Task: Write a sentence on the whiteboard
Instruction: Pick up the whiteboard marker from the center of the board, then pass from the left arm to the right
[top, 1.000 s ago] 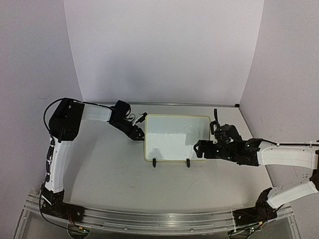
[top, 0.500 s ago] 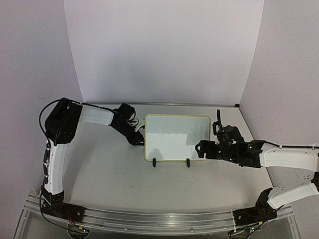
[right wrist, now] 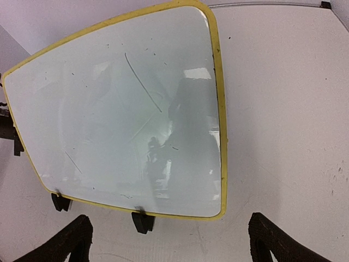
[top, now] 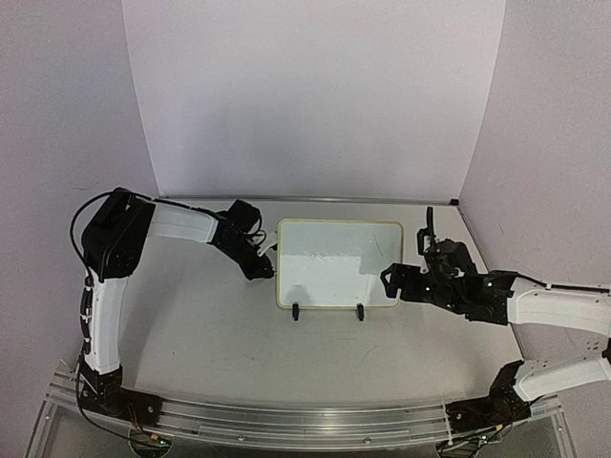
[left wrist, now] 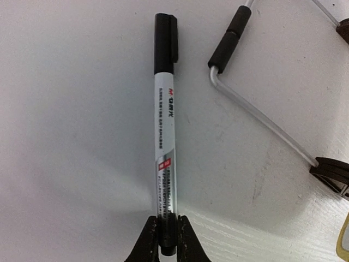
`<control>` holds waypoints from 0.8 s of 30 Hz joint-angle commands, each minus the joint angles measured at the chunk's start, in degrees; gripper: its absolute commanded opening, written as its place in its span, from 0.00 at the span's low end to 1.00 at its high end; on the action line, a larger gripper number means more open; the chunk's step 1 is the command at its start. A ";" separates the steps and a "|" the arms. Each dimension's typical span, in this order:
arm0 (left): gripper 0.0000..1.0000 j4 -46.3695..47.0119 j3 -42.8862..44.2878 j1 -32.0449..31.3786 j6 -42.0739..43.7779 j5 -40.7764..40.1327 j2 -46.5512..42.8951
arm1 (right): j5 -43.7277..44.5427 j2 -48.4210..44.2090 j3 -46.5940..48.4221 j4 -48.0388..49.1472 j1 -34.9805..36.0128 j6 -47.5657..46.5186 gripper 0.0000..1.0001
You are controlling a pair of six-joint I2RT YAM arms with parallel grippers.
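Whiteboard (top: 339, 265), a small glossy white rectangle with rounded corners and a thin yellow rim, sits mid-table on the pale grey tabletop (top: 191, 324), its two small black clip feet (top: 296, 311) along the near edge. Its surface shows faint streaks and reflections (clearest in the right wrist view). The left gripper (left wrist: 165, 229) is off the board's left edge, its black fingers clenched on the near end of a slim white marker pen with a black cap (left wrist: 165, 136), which points away over the tabletop. A bent silver wire with a black sleeve (left wrist: 229, 41) lies just to the right of the pen. The right gripper (right wrist: 172, 237) hovers at the board's right side, fingers spread wide and grasping nothing.
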 commanded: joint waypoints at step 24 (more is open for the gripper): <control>0.00 -3.74 -30.85 -0.87 -27.90 -5.38 -48.65 | -26.38 4.83 16.93 0.99 -0.05 2.79 0.93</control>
